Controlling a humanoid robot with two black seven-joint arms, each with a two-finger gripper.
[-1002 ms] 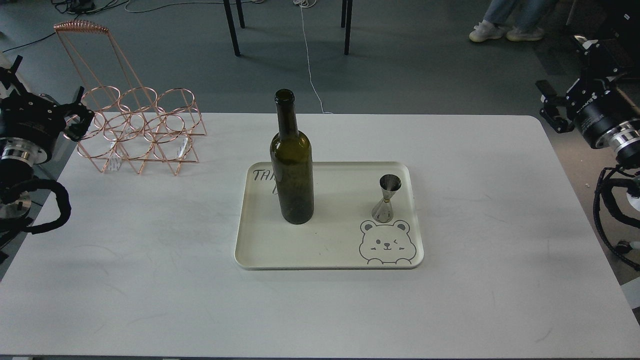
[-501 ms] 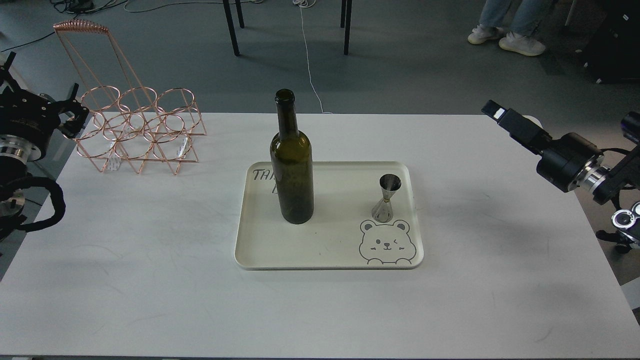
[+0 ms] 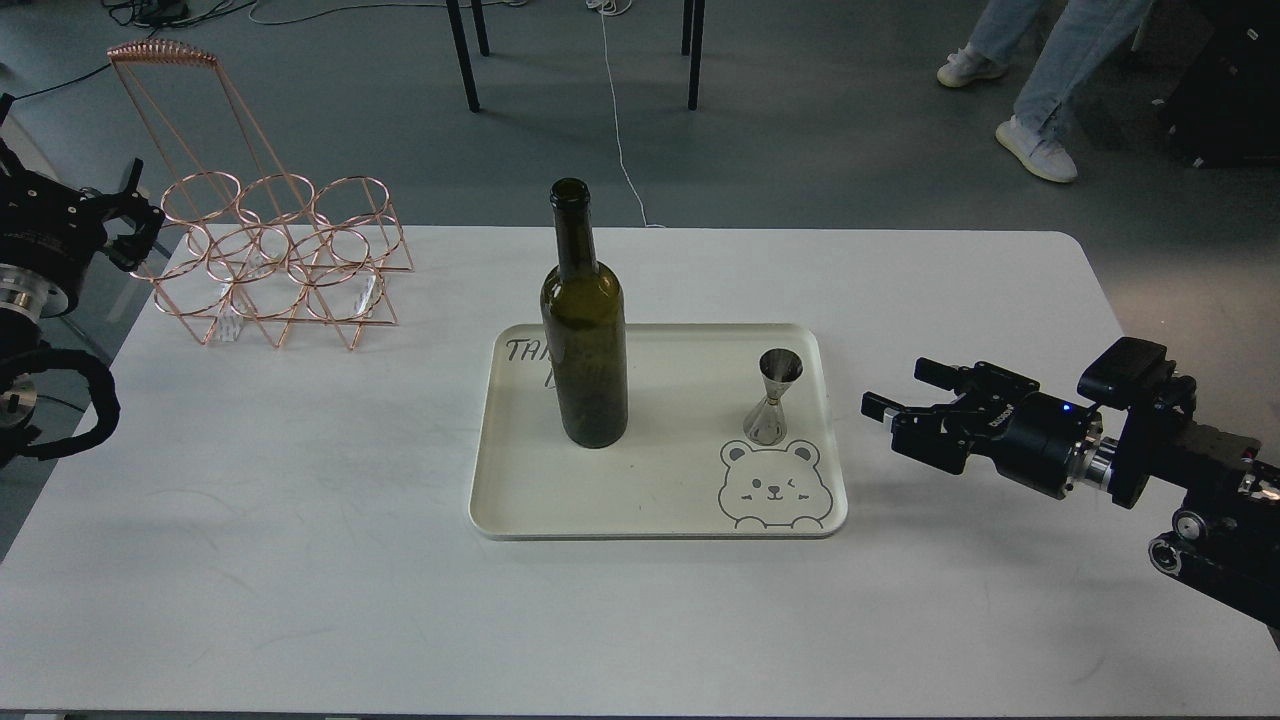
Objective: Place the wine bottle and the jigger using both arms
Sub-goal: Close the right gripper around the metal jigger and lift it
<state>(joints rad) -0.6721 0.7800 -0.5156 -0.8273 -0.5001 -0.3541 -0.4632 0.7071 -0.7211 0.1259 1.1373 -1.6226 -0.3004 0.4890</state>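
Our right gripper had swung down to three o'clock of the jigger, fingers spread and empty. The wine bottle and jigger stood untouched on the tray; our left gripper, at ten o'clock, was open and empty.

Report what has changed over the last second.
The right gripper swung down from the table's far right edge and now points, jaws open and empty, at the jigger. The left gripper drifted slightly back. The wine bottle and tray stayed put.
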